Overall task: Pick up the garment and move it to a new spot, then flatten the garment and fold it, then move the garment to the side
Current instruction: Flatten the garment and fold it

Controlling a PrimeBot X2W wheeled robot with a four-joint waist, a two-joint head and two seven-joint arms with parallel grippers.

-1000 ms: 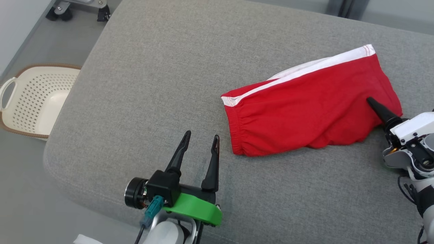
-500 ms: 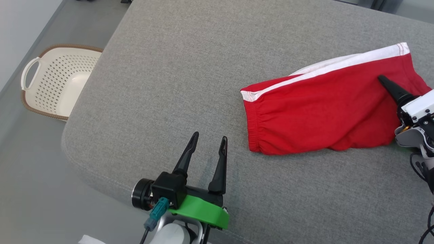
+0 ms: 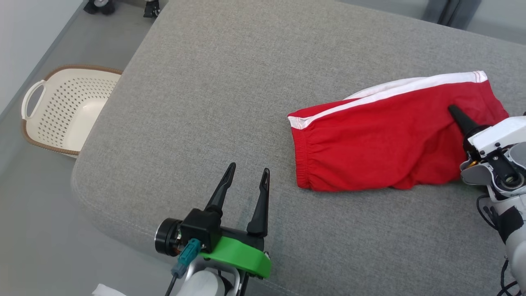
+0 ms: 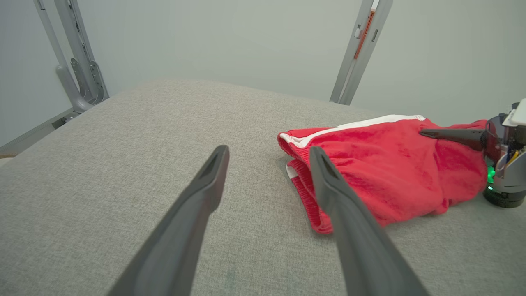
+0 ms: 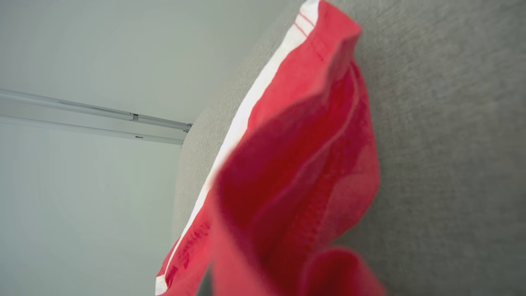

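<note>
The garment point(image 3: 390, 135) is a pair of red shorts with a white side stripe, lying crumpled on the right part of the grey cushion point(image 3: 246, 82). My right gripper point(image 3: 454, 112) is at its right end, one dark finger on top of the cloth and the other hidden beneath, shut on the garment. In the right wrist view the red garment point(image 5: 296, 185) bunches up close and covers the fingers. My left gripper point(image 3: 249, 167) stands open near the front edge, left of the garment, with nothing between its fingers. The left wrist view has the garment point(image 4: 390, 172) beyond the left gripper point(image 4: 268, 150).
A cream perforated laundry basket point(image 3: 61, 107) stands on the floor left of the cushion. Caster wheels point(image 3: 96, 6) show at the far left corner, and metal frame posts point(image 4: 357, 53) rise behind the cushion. Bare cushion stretches left of and behind the garment.
My right gripper has gone from open to shut on the garment's right end. The head camera has shifted. The left gripper has stayed open in place.
</note>
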